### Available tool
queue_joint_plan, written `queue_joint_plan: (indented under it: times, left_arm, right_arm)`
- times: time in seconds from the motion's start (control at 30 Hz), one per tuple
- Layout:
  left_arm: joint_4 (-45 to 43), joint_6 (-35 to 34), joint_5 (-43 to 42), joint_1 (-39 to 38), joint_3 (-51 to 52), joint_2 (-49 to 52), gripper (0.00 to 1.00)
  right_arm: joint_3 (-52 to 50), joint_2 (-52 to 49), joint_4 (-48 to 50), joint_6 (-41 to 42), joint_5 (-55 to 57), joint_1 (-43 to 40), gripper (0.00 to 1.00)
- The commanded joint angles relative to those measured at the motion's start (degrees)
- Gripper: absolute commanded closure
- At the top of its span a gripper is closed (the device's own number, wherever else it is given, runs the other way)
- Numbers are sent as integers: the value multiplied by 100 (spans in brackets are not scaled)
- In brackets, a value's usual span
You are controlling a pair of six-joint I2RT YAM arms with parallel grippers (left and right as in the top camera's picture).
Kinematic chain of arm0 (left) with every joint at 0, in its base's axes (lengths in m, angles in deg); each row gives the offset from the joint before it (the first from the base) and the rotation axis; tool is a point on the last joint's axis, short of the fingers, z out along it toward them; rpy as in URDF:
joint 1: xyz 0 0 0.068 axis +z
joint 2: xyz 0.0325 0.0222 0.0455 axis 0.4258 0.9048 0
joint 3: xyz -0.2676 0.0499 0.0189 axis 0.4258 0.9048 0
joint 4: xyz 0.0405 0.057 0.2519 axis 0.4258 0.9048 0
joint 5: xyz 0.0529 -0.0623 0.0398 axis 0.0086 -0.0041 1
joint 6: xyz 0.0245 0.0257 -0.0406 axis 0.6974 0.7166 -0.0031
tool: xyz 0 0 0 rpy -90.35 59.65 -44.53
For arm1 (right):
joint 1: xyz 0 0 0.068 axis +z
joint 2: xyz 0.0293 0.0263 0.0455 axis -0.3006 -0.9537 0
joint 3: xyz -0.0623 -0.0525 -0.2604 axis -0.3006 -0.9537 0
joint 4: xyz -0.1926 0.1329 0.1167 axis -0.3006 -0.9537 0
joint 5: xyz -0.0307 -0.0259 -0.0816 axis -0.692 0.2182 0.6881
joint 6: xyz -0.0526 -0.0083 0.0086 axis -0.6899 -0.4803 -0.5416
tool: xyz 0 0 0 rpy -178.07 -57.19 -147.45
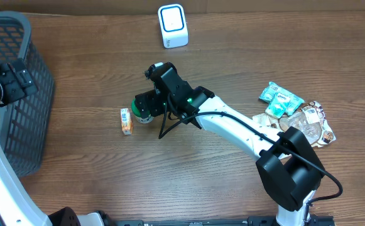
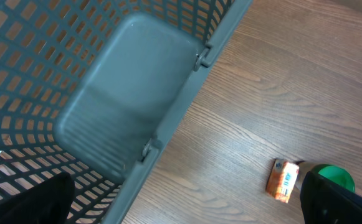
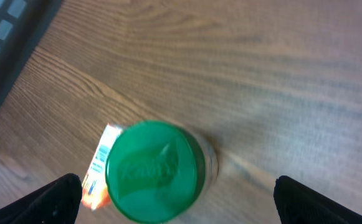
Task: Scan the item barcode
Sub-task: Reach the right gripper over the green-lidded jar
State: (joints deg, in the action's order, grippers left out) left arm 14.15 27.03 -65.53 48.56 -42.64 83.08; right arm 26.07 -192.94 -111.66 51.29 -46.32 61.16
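A jar with a green lid stands on the wooden table near the middle. My right gripper hangs right above it. In the right wrist view the green lid lies between the two black fingertips, with clear gaps on both sides; the right gripper is open and holds nothing. A small orange carton lies just left of the jar. The white and blue scanner stands at the far edge. My left gripper is open and empty, over the rim of the basket.
A dark grey mesh basket fills the left side of the table. Several teal and brown snack packets lie in a heap at the right. The orange carton and a bit of the green lid show in the left wrist view.
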Motion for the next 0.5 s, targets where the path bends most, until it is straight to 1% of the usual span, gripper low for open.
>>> queue_joint_plan:
  times: [0.0,0.07,0.13,0.37,0.47]
  left_arm:
    - [-9,109,50,20,-76,15,0]
    - [-7,109,50,20,-74,15,0]
    - [-9,109,50,20,-74,15,1]
    - [-7,109,50,20,-74,17,1]
    - [-9,109,50,20,-74,15,0]
  right_arm:
    - [125,-131,173,-605,313,37,0]
    - [232,-238,76,-763,485,44,0]
    - [490,-299,-275,-940,525,44,0]
    - [2050,-310,-1755,-1423,686,44,0]
    - [2396,-332,-2098,-1663,658,85,0]
